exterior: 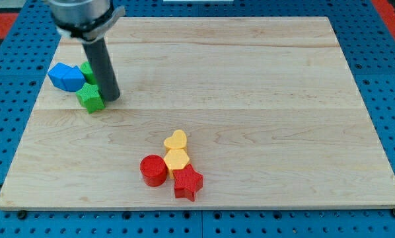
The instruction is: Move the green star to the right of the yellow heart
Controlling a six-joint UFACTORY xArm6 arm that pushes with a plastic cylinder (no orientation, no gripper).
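Note:
The green star [90, 97] lies near the board's left edge, in the upper left of the view. My tip [112, 98] rests on the board just to the right of it, touching or almost touching. The yellow heart [176, 140] lies lower down, near the middle of the view's bottom. A blue block [66, 77] sits up and left of the star. Another green block [87, 71] sits right of the blue one, partly hidden behind the rod.
A yellow hexagon-like block [176, 159] touches the heart from below. A red cylinder [153, 170] sits to its left and a red star [188, 183] below it. The wooden board [250, 99] lies on a blue pegboard.

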